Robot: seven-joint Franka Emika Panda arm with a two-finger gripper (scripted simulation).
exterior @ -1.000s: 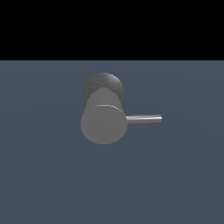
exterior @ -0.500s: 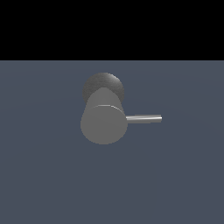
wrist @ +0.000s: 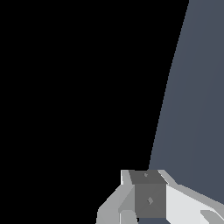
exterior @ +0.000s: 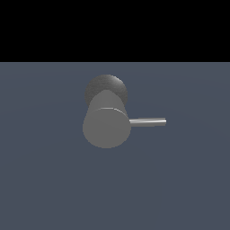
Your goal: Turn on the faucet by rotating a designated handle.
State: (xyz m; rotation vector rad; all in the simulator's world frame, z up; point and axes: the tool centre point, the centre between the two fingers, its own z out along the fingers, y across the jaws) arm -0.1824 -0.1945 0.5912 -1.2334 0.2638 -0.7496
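The faucet [exterior: 107,128] is seen in the exterior view near the middle of the grey-blue tabletop [exterior: 45,179], its flat round end face turned toward the camera and a darker rounded base [exterior: 106,86] showing behind and above it. The handle [exterior: 148,121] is attached at the cylinder's side and sticks out roughly level toward the exterior view's right, w/ a bright highlight along its length. No arm is seen in the exterior view; nothing touches faucet or handle. In the wrist view only the lower part of the gripper [wrist: 146,199] is seen: white housing w/ a grey block in the middle, set against black background and a slanted strip of tabletop. The fingers are cropped at the frame edge, so wide vs. narrow cannot be told. Faucet and handle are not seen in the wrist view.
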